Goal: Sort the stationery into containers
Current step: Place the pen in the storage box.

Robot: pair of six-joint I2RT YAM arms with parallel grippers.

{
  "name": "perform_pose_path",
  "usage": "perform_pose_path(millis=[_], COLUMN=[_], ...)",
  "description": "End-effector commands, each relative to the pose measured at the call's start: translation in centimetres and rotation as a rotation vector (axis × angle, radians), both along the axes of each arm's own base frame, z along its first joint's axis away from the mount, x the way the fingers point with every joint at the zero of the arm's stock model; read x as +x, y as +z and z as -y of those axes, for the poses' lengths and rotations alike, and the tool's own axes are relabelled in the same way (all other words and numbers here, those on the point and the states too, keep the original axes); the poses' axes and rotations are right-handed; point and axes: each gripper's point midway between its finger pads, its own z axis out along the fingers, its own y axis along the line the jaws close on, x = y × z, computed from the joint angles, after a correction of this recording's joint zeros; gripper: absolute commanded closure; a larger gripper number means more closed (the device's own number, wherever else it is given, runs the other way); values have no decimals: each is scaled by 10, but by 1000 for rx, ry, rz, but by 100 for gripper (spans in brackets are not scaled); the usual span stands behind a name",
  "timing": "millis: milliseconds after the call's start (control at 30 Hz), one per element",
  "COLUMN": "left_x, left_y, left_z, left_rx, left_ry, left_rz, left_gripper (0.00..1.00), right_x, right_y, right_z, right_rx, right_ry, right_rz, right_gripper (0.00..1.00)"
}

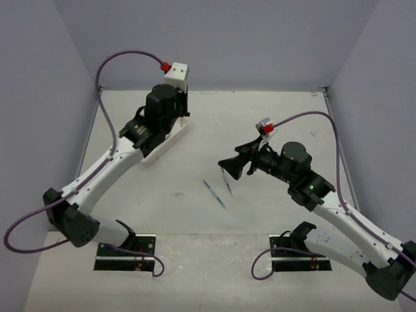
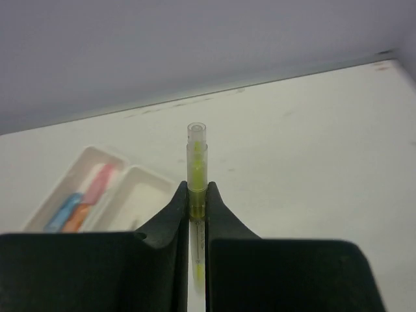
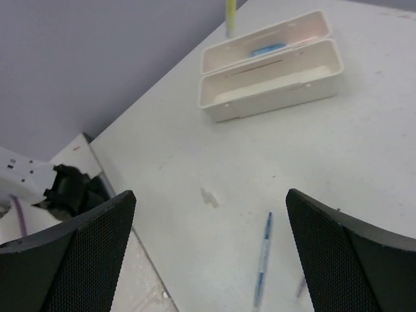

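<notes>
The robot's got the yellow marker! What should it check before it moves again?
1. Are the left jaws shut on the yellow marker? ok.
2. Does the tray with coloured markers have room? ok.
3. Is the marker straight above that tray? cannot tell.
4. Are the right jaws open? ok.
5. Is the blue pen lying under the right jaws? ok.

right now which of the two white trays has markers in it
The left tray in the left wrist view: pink, blue and orange markers lie in it, while the tray beside it has a small dark thing in it.
</notes>
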Motion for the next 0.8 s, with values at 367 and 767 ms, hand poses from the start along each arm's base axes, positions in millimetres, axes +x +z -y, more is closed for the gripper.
perform_pose_path(millis=[367,767], left_x=[107,96], left_y=[-208,-185], left_z=[-122,-111], left_rx=[533,395], left_ry=[178,186], left_rz=[-188,-197], left_gripper=[100,6], right_x=[11,53], right_y=[-28,-90], right_z=[49,38], right_rx=[-93,-306], right_ry=[-204,-299], right_rz=[79,-171], right_gripper=[1,1])
